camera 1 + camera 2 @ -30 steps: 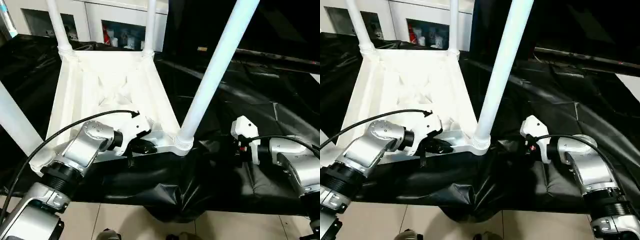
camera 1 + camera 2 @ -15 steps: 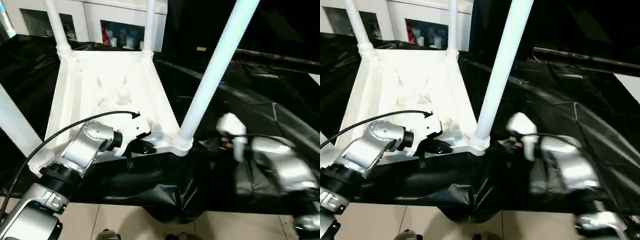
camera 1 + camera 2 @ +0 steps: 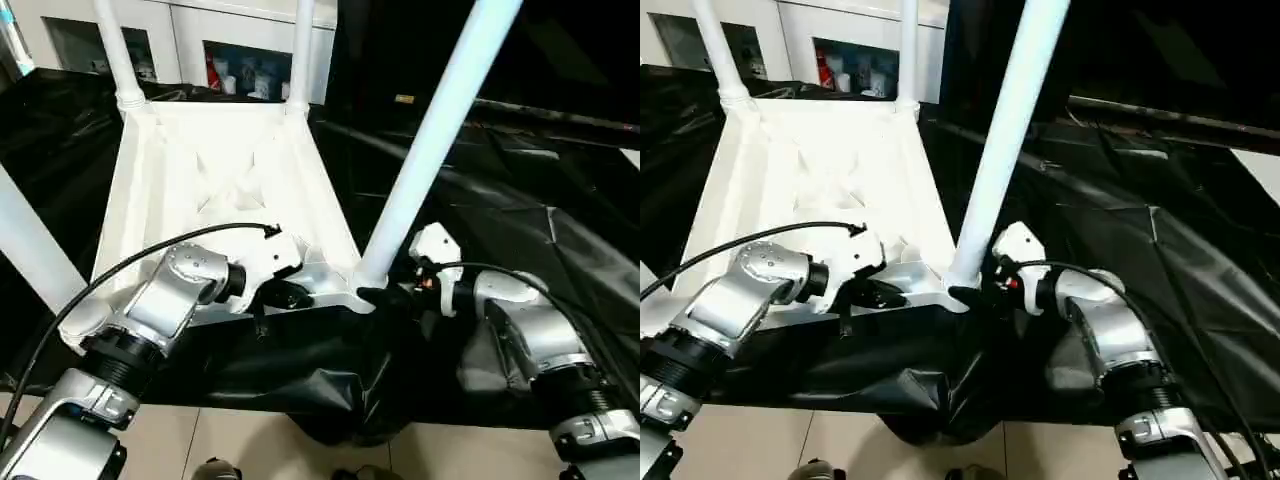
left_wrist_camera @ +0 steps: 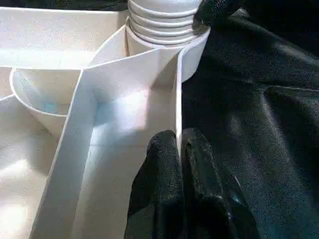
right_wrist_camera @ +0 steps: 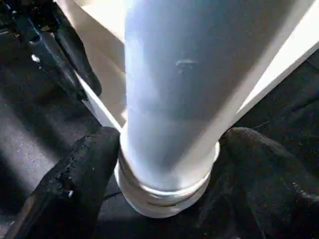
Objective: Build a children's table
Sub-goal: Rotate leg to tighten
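The white tabletop [image 3: 210,170] lies underside up on the black-draped work table, with legs standing in its corner sockets. My left gripper [image 3: 290,295] is shut on the tabletop's near rim; the left wrist view shows the thin wall pinched between its black fingers [image 4: 164,159]. My right gripper [image 3: 385,295] is open around the ribbed base of the near right leg [image 3: 430,140]. In the right wrist view, one finger [image 5: 79,174] sits close against each side of that leg [image 5: 174,74].
Two far legs [image 3: 115,50] [image 3: 300,50] and the near left leg [image 3: 30,250] rise from their corners. White cabinets [image 3: 200,40] stand behind. The black cloth [image 3: 520,180] hangs over the table's front edge above the tiled floor [image 3: 250,440].
My right gripper has moved left from the bare cloth to the base of the near right leg and now straddles it. The left gripper has kept its hold on the rim.
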